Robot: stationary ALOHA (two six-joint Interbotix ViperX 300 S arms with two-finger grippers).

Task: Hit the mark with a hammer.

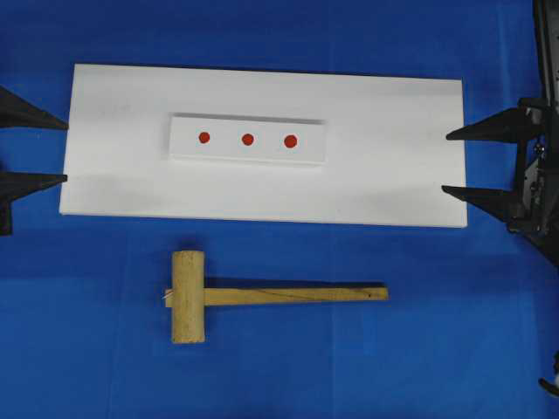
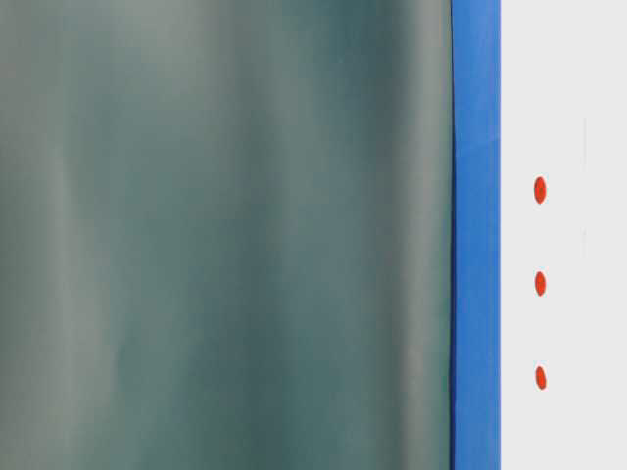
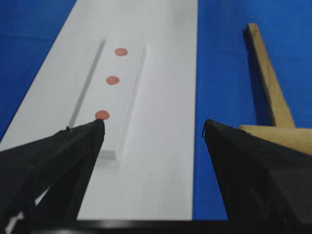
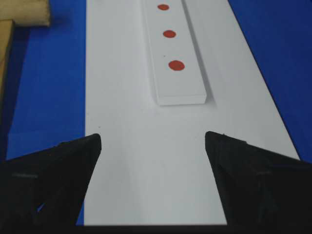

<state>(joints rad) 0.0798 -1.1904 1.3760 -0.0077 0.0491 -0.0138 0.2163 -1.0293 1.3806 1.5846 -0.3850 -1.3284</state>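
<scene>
Meanwhile both hands spread empty, left hand (image 1: 52, 150), right hand (image 1: 456, 162), hammer (image 1: 218, 296) lying untouched

Counter (image 1: 349, 367) covering: solid blue. Board (image 1: 393, 175) and raised strip (image 1: 227, 148): plain white, strip bearing three red dots (image 1: 247, 139). Hammer (image 1: 188, 297): light-brown wood; end effectors black.

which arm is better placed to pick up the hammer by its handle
Probably the right. The hammer lies below the white board with its handle pointing right, toward the open right end effector. The left end effector, also open, faces the head end.
</scene>
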